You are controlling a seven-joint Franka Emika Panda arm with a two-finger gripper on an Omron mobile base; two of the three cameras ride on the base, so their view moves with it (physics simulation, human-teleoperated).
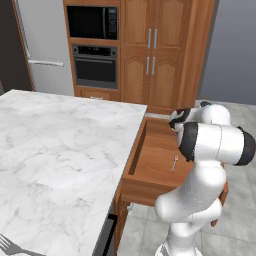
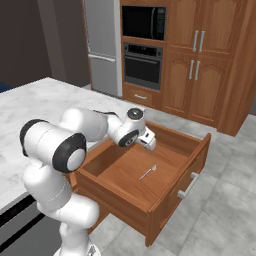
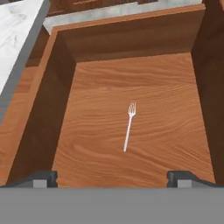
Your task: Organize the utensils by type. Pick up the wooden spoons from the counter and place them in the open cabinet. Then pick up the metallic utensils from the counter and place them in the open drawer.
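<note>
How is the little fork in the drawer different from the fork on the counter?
The fork in the drawer lies on brown wood; the fork on the counter lies on white marble at the near edge. The drawer fork shows whole, tines and thin handle; the counter fork is cut off by the picture's edge, so mostly its tines show. The drawer fork looks pale, the counter fork darker grey. Both lie flat.

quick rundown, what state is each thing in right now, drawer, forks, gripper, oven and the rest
drawer: pulled open, one fork inside
fork in drawer: lying flat on the drawer bottom, apart from the walls
fork on counter: lying flat at the near edge of the counter, partly out of frame
gripper: open, empty, above the drawer
oven: door shut
microwave: door shut
tall cabinets: doors shut
fridge: shut
</note>
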